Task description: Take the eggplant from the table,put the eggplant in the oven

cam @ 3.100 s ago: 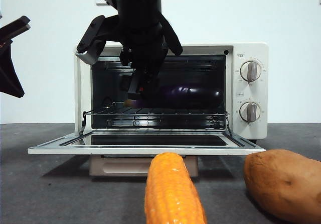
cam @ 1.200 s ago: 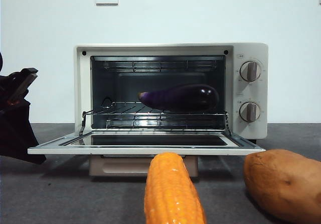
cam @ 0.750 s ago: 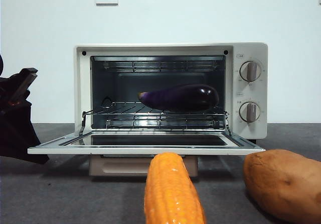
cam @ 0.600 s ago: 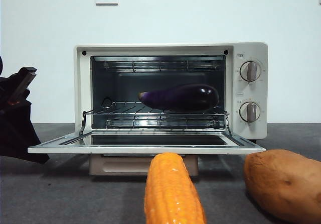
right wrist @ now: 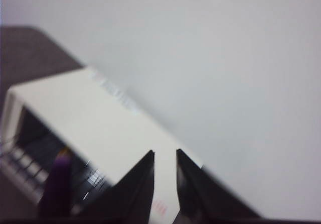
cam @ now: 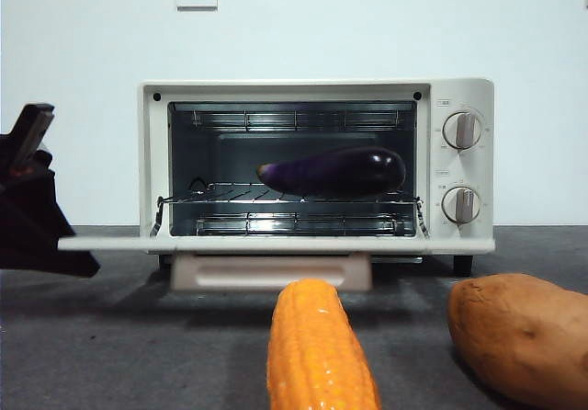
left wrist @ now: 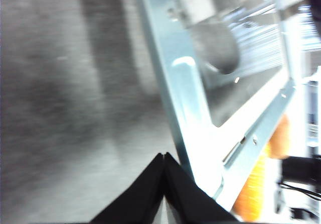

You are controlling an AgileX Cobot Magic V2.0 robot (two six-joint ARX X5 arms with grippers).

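Front view: the eggplant (cam: 333, 172) lies on the rack inside the oven (cam: 317, 166), long axis running 9 to 3 o'clock, stem toward 9. My left gripper (cam: 32, 203) sits by the door's (cam: 276, 243) 9 o'clock edge.

Left wrist: jaws pinched together on nothing, tips right at the door's corner, so that arm's nearer.

Right wrist: my right gripper (right wrist: 164, 156) is slightly parted, empty, up above the oven.

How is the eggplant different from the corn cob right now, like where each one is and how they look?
The eggplant lies on the wire rack inside the open oven; the corn cob lies on the table in front of it. The eggplant is glossy dark purple, the corn cob orange-yellow and bumpy. The eggplant lies crosswise to the front camera, the corn cob points toward it. Both are long, and no hand touches either.
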